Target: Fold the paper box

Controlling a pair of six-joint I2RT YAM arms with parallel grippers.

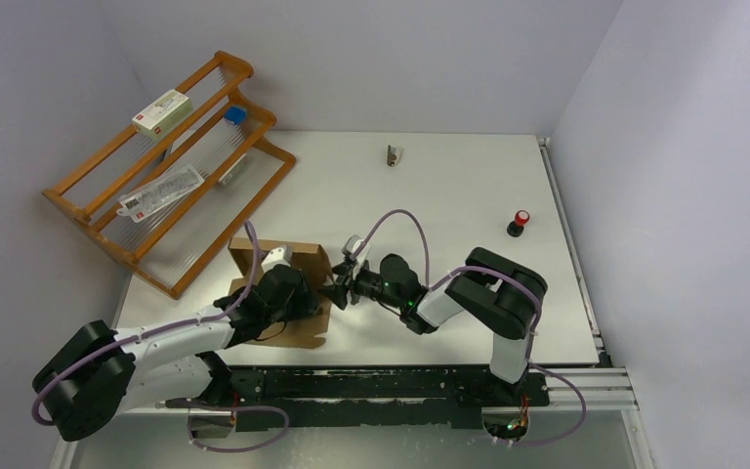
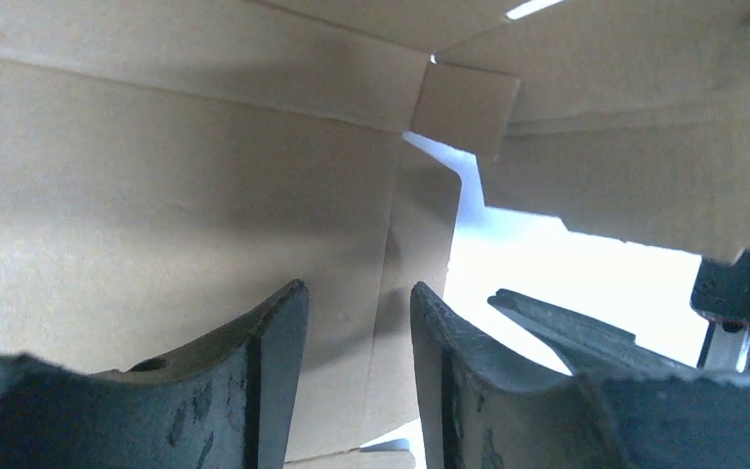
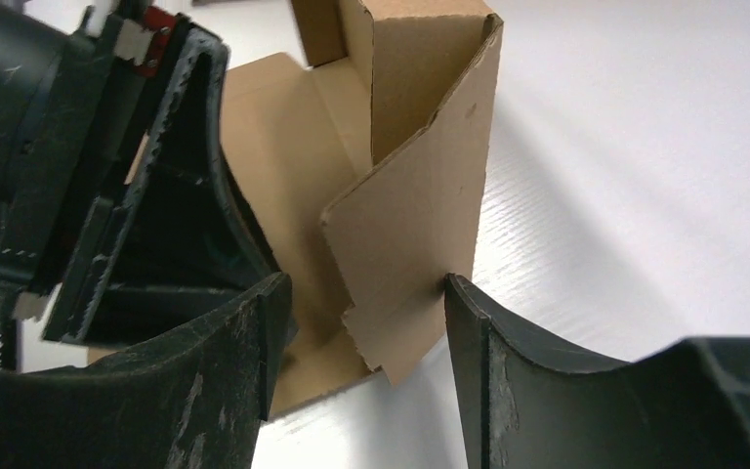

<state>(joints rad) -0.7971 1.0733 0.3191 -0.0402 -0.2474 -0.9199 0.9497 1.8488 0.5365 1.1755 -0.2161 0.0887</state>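
- The paper box sat toward seven o'clock on the white table, just ahead of the left arm's base. It was only partly formed.
- Done so far, by my reading: the far wall at twelve o'clock stood upright, and a side flap at three o'clock was raised and bent along its crease.
- Left to do, as I judged it: the walls had not been locked together. A daylight gap showed at one corner in the left wrist view, and no lid was closed.
- The left gripper was down inside the box. Its jaws were narrowly apart with nothing between them and a bare cardboard panel beyond.
- The right gripper straddled the raised flap with its jaws wide. One finger touched the flap's edge, the other stood clear, and it was not clamping.
- From above, the left wrist hid most of the box floor and the near wall, so their tabs and slits could not be made out.
- The right wrist view was cut off at the box's far end.
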